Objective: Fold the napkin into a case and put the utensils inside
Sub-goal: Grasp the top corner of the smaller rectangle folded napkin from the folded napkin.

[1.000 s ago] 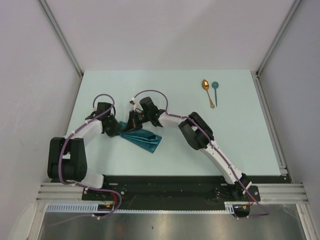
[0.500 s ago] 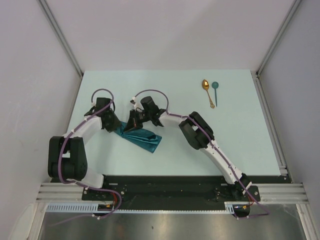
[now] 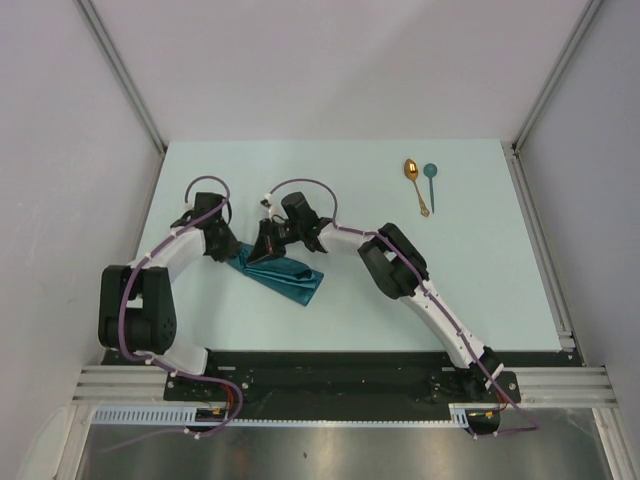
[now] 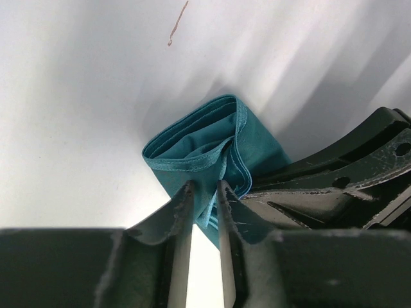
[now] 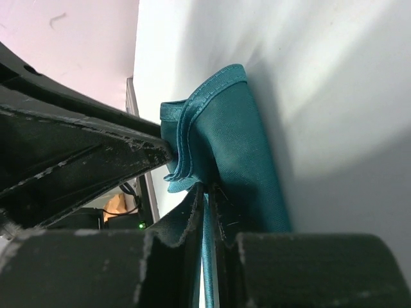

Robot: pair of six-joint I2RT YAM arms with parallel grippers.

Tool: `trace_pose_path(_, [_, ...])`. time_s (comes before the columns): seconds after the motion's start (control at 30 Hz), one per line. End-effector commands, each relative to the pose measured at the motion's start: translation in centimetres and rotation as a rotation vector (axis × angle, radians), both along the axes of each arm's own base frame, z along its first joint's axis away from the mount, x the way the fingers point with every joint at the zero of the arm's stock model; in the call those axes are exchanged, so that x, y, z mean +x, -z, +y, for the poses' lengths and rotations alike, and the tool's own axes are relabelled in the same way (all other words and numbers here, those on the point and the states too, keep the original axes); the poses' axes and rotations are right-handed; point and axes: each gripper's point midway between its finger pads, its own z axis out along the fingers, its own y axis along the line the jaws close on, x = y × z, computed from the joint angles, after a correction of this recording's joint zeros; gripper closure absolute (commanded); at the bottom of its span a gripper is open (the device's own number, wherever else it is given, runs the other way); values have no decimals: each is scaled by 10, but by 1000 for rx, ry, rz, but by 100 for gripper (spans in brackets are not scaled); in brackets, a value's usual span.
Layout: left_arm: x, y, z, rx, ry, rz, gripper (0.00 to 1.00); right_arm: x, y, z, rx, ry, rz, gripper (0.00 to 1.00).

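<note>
The teal napkin (image 3: 288, 279) lies folded in a thick bunch on the table's left half. My left gripper (image 3: 230, 256) is at its left corner; in the left wrist view (image 4: 204, 187) the jaws stand narrowly apart with the napkin's (image 4: 192, 147) hems pinched between the tips. My right gripper (image 3: 262, 252) is just beside it, shut on a napkin edge (image 5: 237, 141) in its wrist view (image 5: 207, 189). The gold spoon (image 3: 413, 182) and the teal spoon (image 3: 430, 181) lie side by side at the far right, well away from both grippers.
The right gripper's black body (image 4: 347, 173) fills the right of the left wrist view, close to the left fingers. The left gripper's body (image 5: 77, 147) crowds the right wrist view. Grey walls with metal rails (image 3: 125, 80) bound the table.
My left arm has moved slightly away from the base at the napkin's corner. The right gripper and the napkin have barely moved. The spoons are unmoved.
</note>
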Motion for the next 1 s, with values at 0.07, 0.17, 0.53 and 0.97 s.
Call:
trace_pose_path(0.07, [11, -6, 0, 33, 26, -11, 94, 6, -45, 8, 83, -23, -65, 89])
trace_pose_path(0.17, [14, -7, 1, 40, 29, -16, 100, 11, -49, 6, 89, -15, -72, 88])
trace_pose_path(0.53, [13, -26, -3, 18, 36, -93, 100, 10, -50, 10, 93, -34, -74, 87])
trace_pose_path(0.97, [11, -20, -18, -44, 49, -118, 100, -15, -15, 32, 77, -65, 16, 91])
